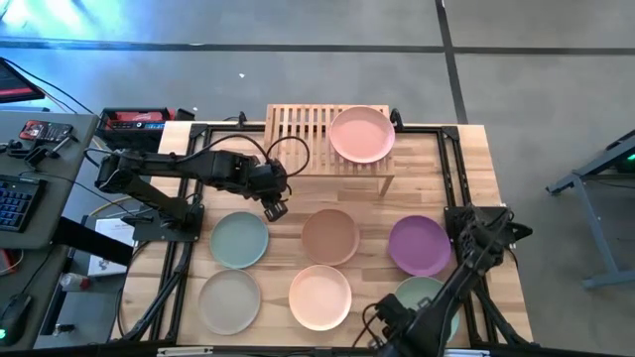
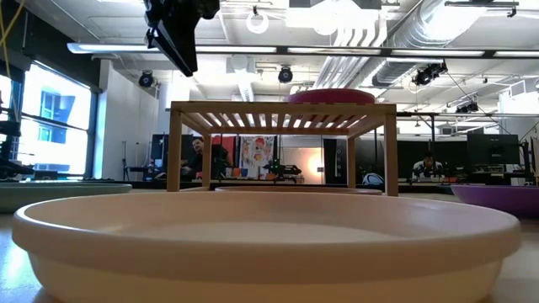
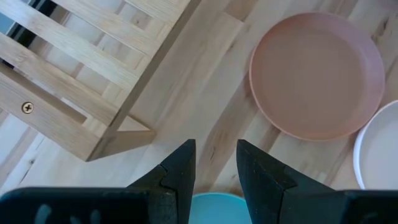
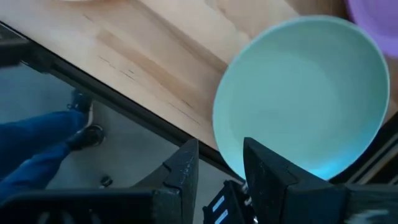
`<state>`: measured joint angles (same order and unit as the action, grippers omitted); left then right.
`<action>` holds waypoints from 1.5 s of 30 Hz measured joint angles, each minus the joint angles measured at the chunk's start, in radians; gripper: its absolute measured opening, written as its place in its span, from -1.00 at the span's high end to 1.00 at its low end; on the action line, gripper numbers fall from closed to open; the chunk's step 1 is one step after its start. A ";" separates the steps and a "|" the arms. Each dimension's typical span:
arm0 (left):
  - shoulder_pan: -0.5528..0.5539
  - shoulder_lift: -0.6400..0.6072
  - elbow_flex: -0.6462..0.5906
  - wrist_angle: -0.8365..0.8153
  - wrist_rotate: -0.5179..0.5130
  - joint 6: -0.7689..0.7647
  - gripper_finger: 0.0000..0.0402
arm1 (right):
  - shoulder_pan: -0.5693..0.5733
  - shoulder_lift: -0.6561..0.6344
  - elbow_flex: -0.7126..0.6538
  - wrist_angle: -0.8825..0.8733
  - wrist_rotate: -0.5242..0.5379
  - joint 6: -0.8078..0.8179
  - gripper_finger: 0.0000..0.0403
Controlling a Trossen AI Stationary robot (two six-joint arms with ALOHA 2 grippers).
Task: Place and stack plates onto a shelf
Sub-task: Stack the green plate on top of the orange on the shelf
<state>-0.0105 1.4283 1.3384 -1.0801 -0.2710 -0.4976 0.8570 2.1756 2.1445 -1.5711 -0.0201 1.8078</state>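
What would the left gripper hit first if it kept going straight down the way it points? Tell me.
Most likely the sage plate: the left gripper, fingers slightly apart and empty, points down near the shelf leg, and that plate's rim shows right under its fingertips. It could instead meet bare table; depth is unclear.

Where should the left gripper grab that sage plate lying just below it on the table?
Take the sage plate by its raised rim, on the edge nearest the left gripper, coming down from above with one finger inside the rim and one outside. It lies flat and shallow, so only the rim gives a hold. That side faces the shelf and has bare wood around it.
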 joint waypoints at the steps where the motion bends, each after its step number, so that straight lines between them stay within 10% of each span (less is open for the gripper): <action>1: 0.000 0.000 0.000 0.000 0.000 0.000 0.47 | 0.006 0.009 0.000 0.000 -0.007 0.009 0.49; 45: 0.000 0.000 0.000 0.004 -0.004 -0.050 0.47 | 0.029 0.304 0.000 0.043 -0.130 -0.070 0.49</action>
<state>-0.0105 1.4284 1.3384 -1.0760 -0.2749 -0.5476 0.8856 2.4793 2.1445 -1.5277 -0.1505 1.7378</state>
